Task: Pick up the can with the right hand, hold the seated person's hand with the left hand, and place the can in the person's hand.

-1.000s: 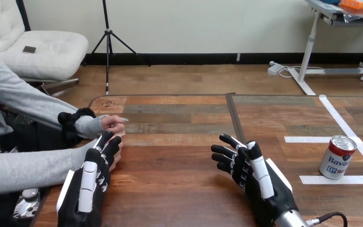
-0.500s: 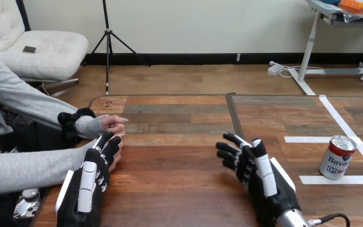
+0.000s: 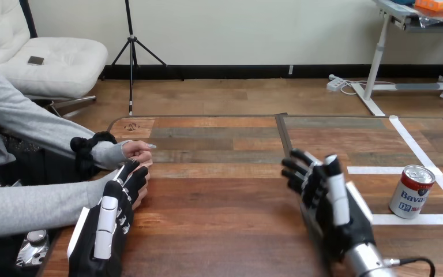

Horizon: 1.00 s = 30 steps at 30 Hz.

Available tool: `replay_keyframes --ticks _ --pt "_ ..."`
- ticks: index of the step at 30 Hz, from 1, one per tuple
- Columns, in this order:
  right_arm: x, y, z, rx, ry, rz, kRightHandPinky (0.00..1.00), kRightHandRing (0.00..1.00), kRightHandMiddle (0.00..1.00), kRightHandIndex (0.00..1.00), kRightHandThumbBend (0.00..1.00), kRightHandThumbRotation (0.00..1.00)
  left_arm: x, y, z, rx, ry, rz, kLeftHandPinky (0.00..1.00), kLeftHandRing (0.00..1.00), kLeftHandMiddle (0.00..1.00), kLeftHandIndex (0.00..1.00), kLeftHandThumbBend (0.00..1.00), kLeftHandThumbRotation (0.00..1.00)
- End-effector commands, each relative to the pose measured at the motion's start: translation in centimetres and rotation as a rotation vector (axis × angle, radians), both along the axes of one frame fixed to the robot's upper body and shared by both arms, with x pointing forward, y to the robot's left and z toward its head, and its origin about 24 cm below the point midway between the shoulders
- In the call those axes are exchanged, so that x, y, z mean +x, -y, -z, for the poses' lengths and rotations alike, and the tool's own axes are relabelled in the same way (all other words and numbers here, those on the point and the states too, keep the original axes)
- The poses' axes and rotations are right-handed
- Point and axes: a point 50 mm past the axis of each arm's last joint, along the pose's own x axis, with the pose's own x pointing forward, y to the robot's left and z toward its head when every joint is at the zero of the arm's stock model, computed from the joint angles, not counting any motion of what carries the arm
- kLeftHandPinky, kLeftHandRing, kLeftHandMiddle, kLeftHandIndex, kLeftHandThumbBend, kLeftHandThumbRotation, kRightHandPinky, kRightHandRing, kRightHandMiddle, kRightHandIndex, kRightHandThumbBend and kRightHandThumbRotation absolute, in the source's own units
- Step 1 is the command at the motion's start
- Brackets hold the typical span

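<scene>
A red, white and blue can (image 3: 412, 192) stands upright on the table at the right, inside white tape lines. My right hand (image 3: 330, 203) is open, fingers straight and pointing away, a hand's width left of the can and not touching it. At the left edge, my left hand (image 3: 111, 222) lies with nearly straight fingers over the person's nearer hand (image 3: 145, 193), which is mostly hidden beneath it. The person's farther hand (image 3: 138, 151) rests on the table just beyond, holding nothing.
White tape strips (image 3: 406, 219) mark a square on the table's right part, around the can. A dark seam (image 3: 285, 144) runs down the middle of the table. The person's grey-sleeved forearm (image 3: 32, 208) lies along the left edge.
My right hand has moved right and forward, closer to the can. The left hand, the person's hands and the can have stayed where they were.
</scene>
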Motion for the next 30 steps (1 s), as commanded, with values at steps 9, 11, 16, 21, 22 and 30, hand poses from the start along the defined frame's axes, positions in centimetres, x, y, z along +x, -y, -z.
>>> replay_keyframes --ticks 9,11,16,21,22,30 --pt "4.3 1.5 -6.0 0.009 0.259 0.041 0.9 0.87 0.86 0.88 0.89 1.0 1.6 0.2 -1.9 0.032 0.094 0.018 0.99 0.93 0.91 0.91 0.63 1.0" --pt "4.4 1.6 -6.2 0.007 0.264 0.047 0.89 0.87 0.86 0.88 0.89 1.0 1.6 0.2 -1.8 0.032 0.093 0.017 0.99 0.93 0.91 0.91 0.63 1.0" --pt "4.9 2.2 -7.4 0.005 0.31 0.076 0.87 0.86 0.85 0.87 0.89 1.0 1.6 0.2 -1.8 0.028 0.091 0.019 0.99 0.93 0.91 0.91 0.63 1.0" --pt "5.5 3.1 -8.7 -0.004 0.345 0.108 0.86 0.85 0.84 0.86 0.88 1.0 1.6 0.3 -1.8 0.025 0.095 0.015 0.99 0.93 0.91 0.91 0.64 1.0" --pt "5.5 3.2 -8.9 -0.006 0.348 0.112 0.86 0.85 0.84 0.86 0.88 1.0 1.6 0.3 -1.8 0.026 0.096 0.015 0.99 0.93 0.91 0.91 0.63 1.0" --pt "6.1 4.4 -10.2 -0.038 0.383 0.152 0.85 0.82 0.81 0.84 0.88 1.0 1.6 0.4 -1.9 0.022 0.089 0.023 0.99 0.93 0.91 0.92 0.63 1.0"
